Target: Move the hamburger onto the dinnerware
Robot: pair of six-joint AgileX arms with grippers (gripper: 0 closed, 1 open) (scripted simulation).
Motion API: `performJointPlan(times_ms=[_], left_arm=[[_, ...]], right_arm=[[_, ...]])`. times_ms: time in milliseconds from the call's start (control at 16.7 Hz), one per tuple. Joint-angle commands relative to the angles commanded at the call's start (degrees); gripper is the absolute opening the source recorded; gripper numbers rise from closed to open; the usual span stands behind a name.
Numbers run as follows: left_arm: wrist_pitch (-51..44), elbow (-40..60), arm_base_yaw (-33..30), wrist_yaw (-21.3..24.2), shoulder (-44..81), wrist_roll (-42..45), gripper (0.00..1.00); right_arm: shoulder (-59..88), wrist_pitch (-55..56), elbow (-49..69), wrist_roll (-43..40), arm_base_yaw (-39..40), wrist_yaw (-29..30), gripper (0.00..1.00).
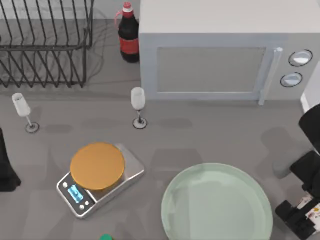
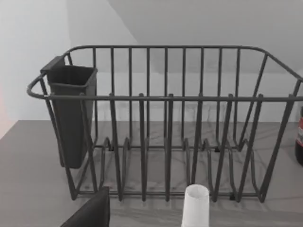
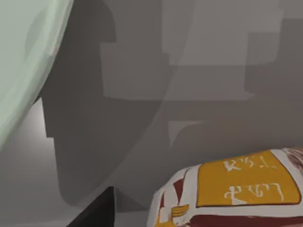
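Observation:
The hamburger (image 3: 236, 194), a lump in white paper with orange and red print, lies on the table close in front of my right gripper (image 1: 300, 221). A sliver of its wrapper (image 1: 313, 212) peeks out beside that gripper at the table's right edge. One dark fingertip (image 3: 94, 213) stands apart from the wrapper with a gap between them, so the gripper is open. The dinnerware (image 1: 217, 202), a large pale mint-green plate, sits just left of the right gripper, and its rim (image 3: 23, 61) shows in the right wrist view. My left arm (image 1: 6, 170) is parked at the left edge.
A silver scale (image 1: 100, 175) with an orange-brown disc stands left of the plate. Two wine glasses (image 1: 21, 107) (image 1: 138, 100) stand mid-table. At the back are a wire dish rack (image 1: 45, 45), a dark bottle (image 1: 129, 35) and a microwave (image 1: 220, 55).

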Motion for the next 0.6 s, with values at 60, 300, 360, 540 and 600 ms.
performJointPlan(times_ms=[60, 300, 360, 540, 600], left_arm=[[0.00, 0.00, 0.00, 0.00, 0.00, 0.00, 1.00], [0.00, 0.00, 0.00, 0.00, 0.00, 0.00, 1.00], [0.00, 0.00, 0.00, 0.00, 0.00, 0.00, 1.00], [0.00, 0.00, 0.00, 0.00, 0.00, 0.00, 1.00], [0.00, 0.00, 0.00, 0.00, 0.00, 0.00, 1.00]], right_arm=[[1.06, 1.82, -0.96, 0.03, 0.03, 0.00, 1.00], [2.27, 3.69, -2.03, 0.06, 0.06, 0.00, 1.00], [2.27, 3.69, -2.03, 0.06, 0.06, 0.00, 1.00], [2.27, 3.69, -2.03, 0.06, 0.06, 0.00, 0.85], [2.27, 3.69, -2.03, 0.06, 0.06, 0.00, 0.77]])
